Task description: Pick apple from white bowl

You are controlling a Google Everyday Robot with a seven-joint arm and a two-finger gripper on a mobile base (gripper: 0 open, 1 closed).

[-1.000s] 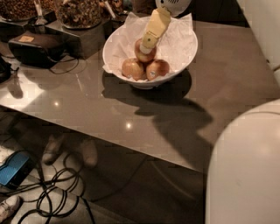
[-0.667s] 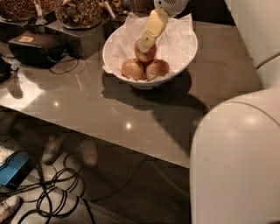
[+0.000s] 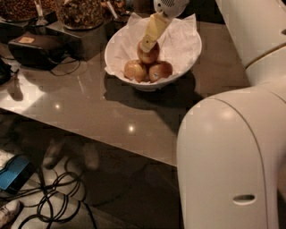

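Note:
The white bowl (image 3: pixel 190 53) stands on the grey table, lined with crinkled white paper. It holds three apples. The red apple (image 3: pixel 150 54) lies at the back, above the other two. A paler apple (image 3: pixel 134 70) lies front left and an apple with a small sticker (image 3: pixel 161 70) front right. My gripper (image 3: pixel 146 44), pale yellow, reaches down from the top of the camera view and is open just above the red apple.
My white arm (image 3: pixel 228 156) fills the right foreground and hides part of the table. A black box (image 3: pixel 35 48) with cables and trays of nuts (image 3: pixel 80 11) stand at the back left. Cables and a blue object (image 3: pixel 13 172) lie on the floor.
My white arm in the foreground has swung left and covers more of the right side. The gripper stays above the red apple; the apples have not moved.

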